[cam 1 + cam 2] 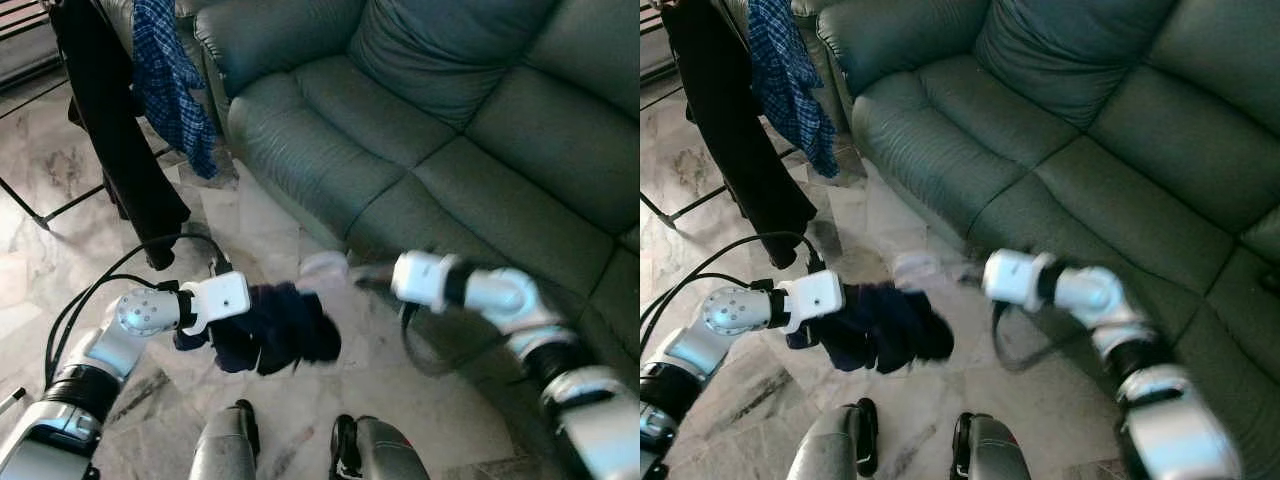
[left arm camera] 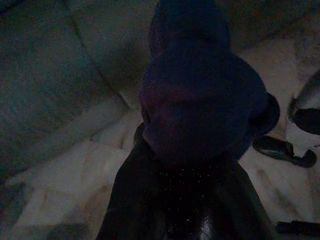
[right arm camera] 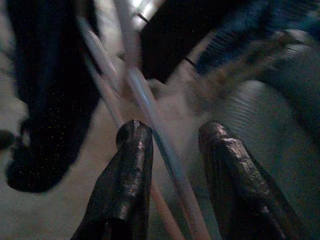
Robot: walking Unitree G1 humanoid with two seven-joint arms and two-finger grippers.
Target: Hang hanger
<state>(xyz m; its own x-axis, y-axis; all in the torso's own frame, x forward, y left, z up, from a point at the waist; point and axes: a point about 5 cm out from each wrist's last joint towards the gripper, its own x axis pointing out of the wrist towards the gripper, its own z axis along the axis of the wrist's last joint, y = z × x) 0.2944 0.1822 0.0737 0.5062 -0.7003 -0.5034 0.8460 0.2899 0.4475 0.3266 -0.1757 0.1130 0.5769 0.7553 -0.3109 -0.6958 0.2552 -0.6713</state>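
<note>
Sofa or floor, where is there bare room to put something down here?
The dark green leather sofa offers bare seat cushions across its width. The marble floor is free left of the hanging black garment and blue checked shirt. It is crowded low in the middle, where the left gripper holds a dark navy cloth near the right gripper.

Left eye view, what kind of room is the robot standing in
Probably a home living room: a dark green leather sofa, a pale marble-tile floor, and a clothes rack hung with a blue plaid shirt.
</note>
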